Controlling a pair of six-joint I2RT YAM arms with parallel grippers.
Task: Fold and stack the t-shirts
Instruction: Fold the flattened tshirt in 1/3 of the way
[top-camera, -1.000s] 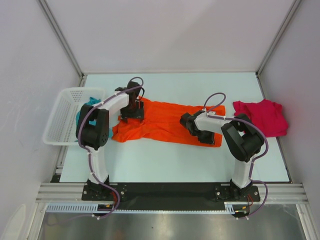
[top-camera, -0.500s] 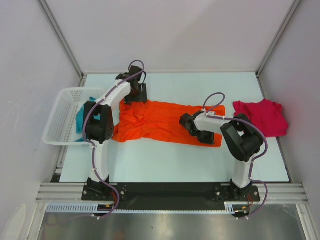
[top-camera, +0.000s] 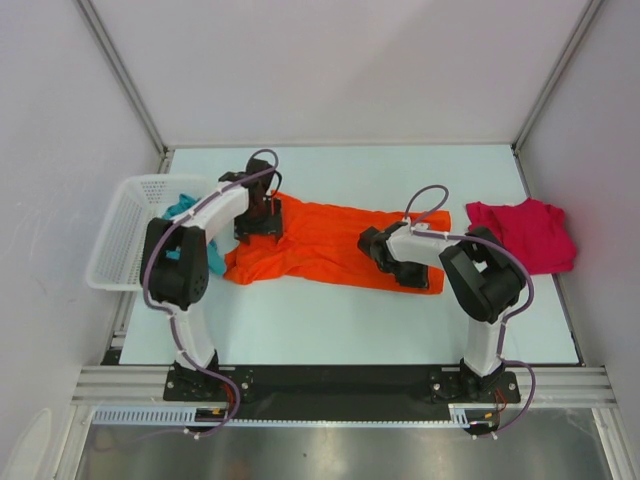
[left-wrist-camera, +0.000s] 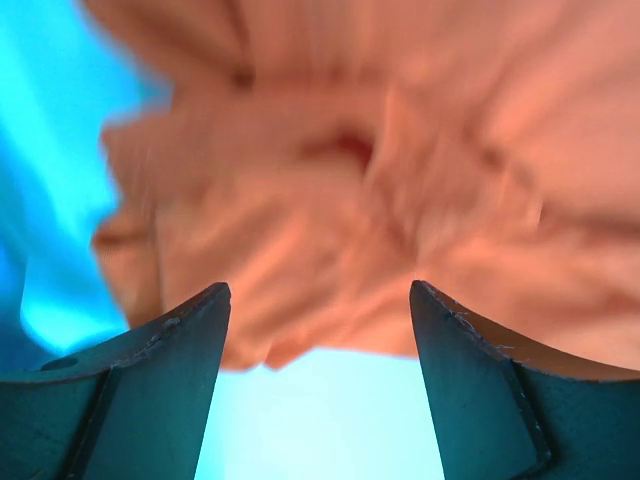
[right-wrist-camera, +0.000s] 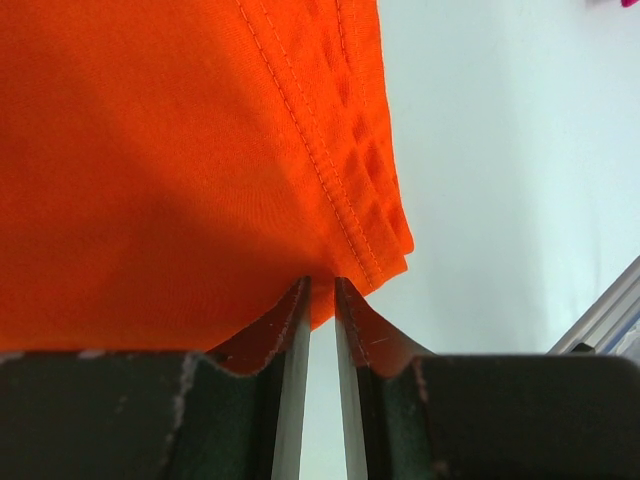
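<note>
The orange t-shirt (top-camera: 330, 245) lies on the table (top-camera: 400, 320), long axis L-to-R betw. the arms: right gripper (right-wrist-camera: 320, 290), jaws nearly closed, hovers empty just over its R-end hem, while left gripper (left-wrist-camera: 320, 295) hangs wide open, empty, directly over the rumpled L end.

- The left fingers (left-wrist-camera: 150, 370) are held wide apart.
- A rumpled orange t-shirt (left-wrist-camera: 400, 180) is seen, blurred, just beyond their tips.
- Counter (left-wrist-camera: 310, 420) is shown between them.

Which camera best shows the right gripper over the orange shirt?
Right wrist: the right gripper hovers empty just over the orange t-shirt's stitched hem. Top external shows it only from above, at the shirt's edge; left wrist shows blurred bunched cloth.
</note>
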